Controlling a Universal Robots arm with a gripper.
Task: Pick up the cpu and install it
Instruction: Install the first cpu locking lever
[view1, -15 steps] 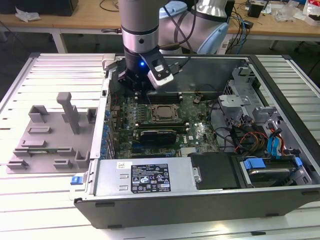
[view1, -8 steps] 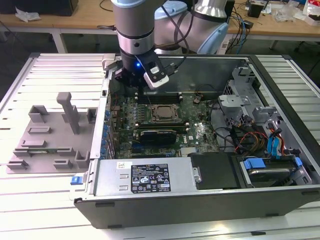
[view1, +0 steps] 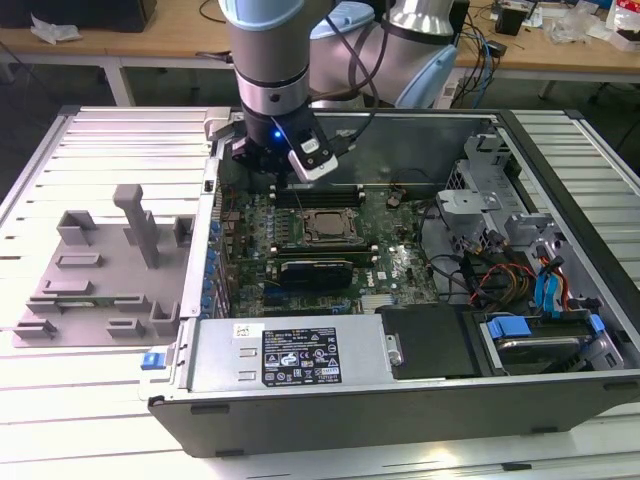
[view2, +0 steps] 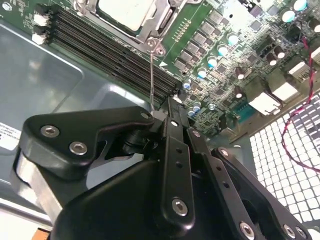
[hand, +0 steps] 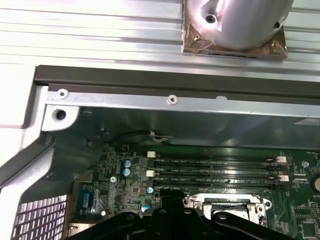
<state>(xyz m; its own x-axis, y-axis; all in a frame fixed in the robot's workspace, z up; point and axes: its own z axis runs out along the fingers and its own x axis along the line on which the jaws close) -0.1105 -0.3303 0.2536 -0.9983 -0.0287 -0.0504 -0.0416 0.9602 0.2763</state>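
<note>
The cpu (view1: 325, 226) lies flat in the socket frame (view1: 322, 243) on the green motherboard inside the open computer case. Its silver top (view2: 127, 12) shows with the metal frame around it in the second wrist view. My gripper (view1: 272, 180) hangs over the memory slots (view2: 110, 55) just behind the socket, towards the case's back wall. Its black fingers (view2: 175, 150) are pressed together with nothing between them. A thin metal socket lever (view2: 151, 75) runs from the frame's corner to the fingertips. The gripper tip (hand: 170, 192) also shows beside the socket frame (hand: 227, 202).
A grey plastic tray (view1: 60, 300) with upright blocks lies outside the case at the exterior view's left. Drive bays, a fan bracket and coloured cables (view1: 520, 270) fill the case's right side. The silver-grey power supply (view1: 300, 355) sits along the front. The case wall (hand: 165, 100) stands close behind the gripper.
</note>
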